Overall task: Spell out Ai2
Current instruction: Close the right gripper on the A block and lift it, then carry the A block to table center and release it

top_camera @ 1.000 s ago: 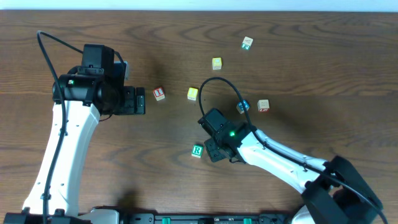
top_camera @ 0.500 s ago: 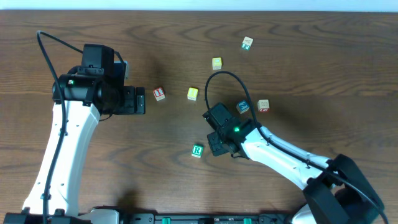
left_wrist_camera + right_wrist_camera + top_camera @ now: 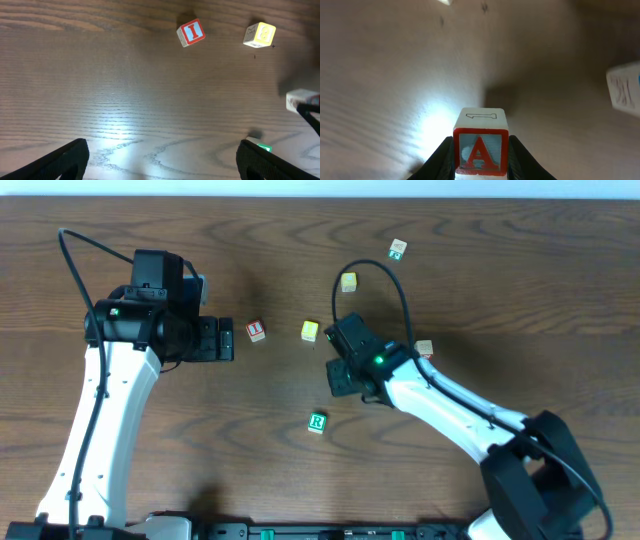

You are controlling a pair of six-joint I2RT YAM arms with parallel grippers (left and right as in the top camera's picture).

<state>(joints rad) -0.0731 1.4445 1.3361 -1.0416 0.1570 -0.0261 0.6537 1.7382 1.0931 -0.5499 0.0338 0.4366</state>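
My right gripper is shut on a block with a red letter A and holds it above the table near the middle; in the right wrist view the fingers clamp both its sides. A red I block lies left of a yellow block; both show in the left wrist view, the I block and the yellow one. My left gripper is open and empty just left of the I block, its fingers wide apart. I cannot tell which block bears a 2.
A green R block lies toward the front. More blocks lie farther back: a yellow one, a pale one and a tan one by the right arm. A pale block shows at the right wrist view's edge.
My right gripper has moved away from the green R block toward the back of the table, carrying the A block. Its arm now hides a blue block. The left arm has not moved.
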